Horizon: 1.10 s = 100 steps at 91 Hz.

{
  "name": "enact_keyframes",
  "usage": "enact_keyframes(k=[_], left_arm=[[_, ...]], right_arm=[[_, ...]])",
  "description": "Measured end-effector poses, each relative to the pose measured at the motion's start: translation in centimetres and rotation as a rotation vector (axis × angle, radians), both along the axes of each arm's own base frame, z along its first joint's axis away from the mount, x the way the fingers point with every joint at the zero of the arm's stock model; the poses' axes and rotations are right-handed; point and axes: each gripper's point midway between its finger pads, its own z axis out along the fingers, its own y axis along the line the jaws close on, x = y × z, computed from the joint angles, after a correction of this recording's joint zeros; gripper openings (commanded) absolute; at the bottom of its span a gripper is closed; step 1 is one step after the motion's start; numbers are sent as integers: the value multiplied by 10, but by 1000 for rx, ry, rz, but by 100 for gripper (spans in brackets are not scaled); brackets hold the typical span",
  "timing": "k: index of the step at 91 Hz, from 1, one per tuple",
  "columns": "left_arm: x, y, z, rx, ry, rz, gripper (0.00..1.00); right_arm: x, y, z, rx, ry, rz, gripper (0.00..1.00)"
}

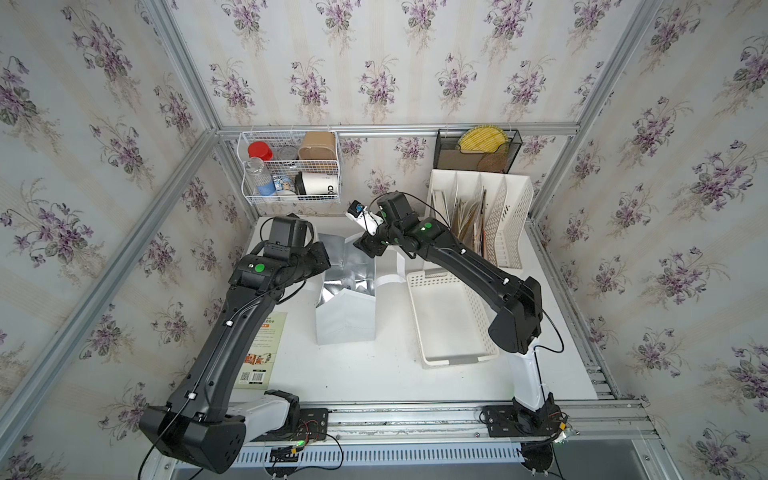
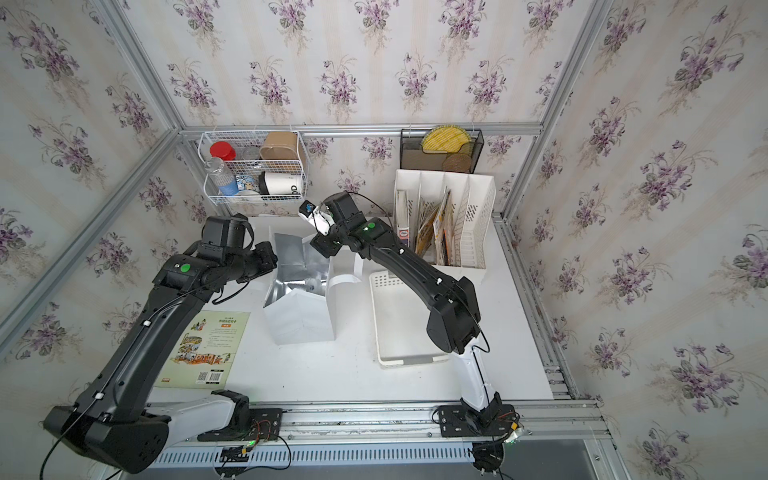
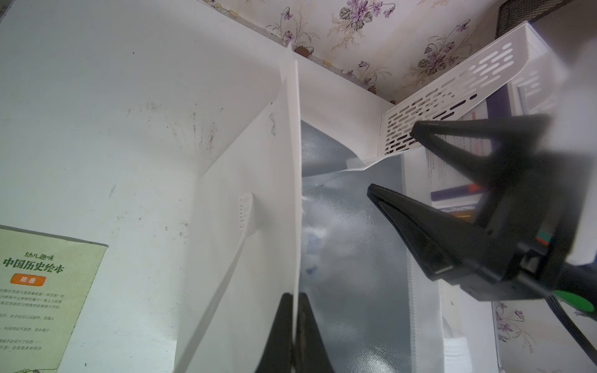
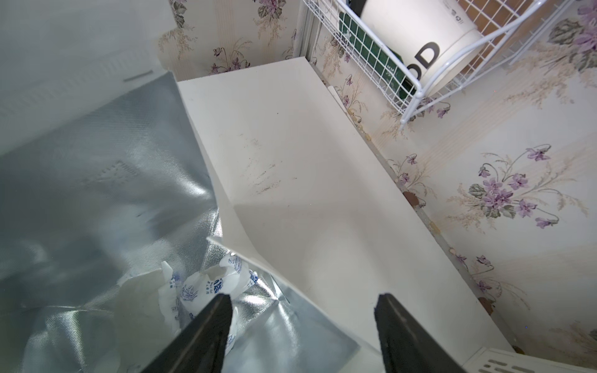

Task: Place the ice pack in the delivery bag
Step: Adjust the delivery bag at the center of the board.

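Inside bag (image 4: 97, 161), ice pack (image 4: 206, 287) — left end effector (image 3: 294, 298) pinching bag, right end effector (image 4: 304, 298) spread

Picture book (image 3: 42, 290) on the counter, green back cover: "幼儿趣味" over bold "中国历史绘本". Orange tag (image 3: 27, 280) below it probably reads "隋·唐", glyphs soft. Small body text under that is too fine to read. In a top view the same cover carries a barcode (image 2: 214, 376) and a QR code (image 2: 202, 376), digits illegible. White cup (image 4: 416, 29) in the wire basket (image 4: 368, 58): black letters "OD", rest hidden. Ice pack (image 4: 206, 287): blue print, unreadable.
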Motion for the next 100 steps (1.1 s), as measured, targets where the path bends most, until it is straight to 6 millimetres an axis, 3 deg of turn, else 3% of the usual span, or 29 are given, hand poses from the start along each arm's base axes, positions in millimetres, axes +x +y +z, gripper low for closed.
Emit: enact_keyframes(k=[25, 44, 59, 78, 100], left_arm=[[1, -1, -1, -3, -2, -9, 0], [2, -1, -1, 0, -7, -17, 0], [4, 0, 0, -7, -20, -40, 0], [6, 1, 10, 42, -70, -122, 0], [5, 17, 37, 176, -89, -157, 0]], right_arm=[[15, 1, -11, -57, -42, -21, 60], [17, -1, -17, -82, -42, -25, 29], [14, -5, -8, -77, -45, -39, 0], [0, -20, 11, -50, -16, -99, 0], [-41, -34, 38, 37, 59, -209, 0]])
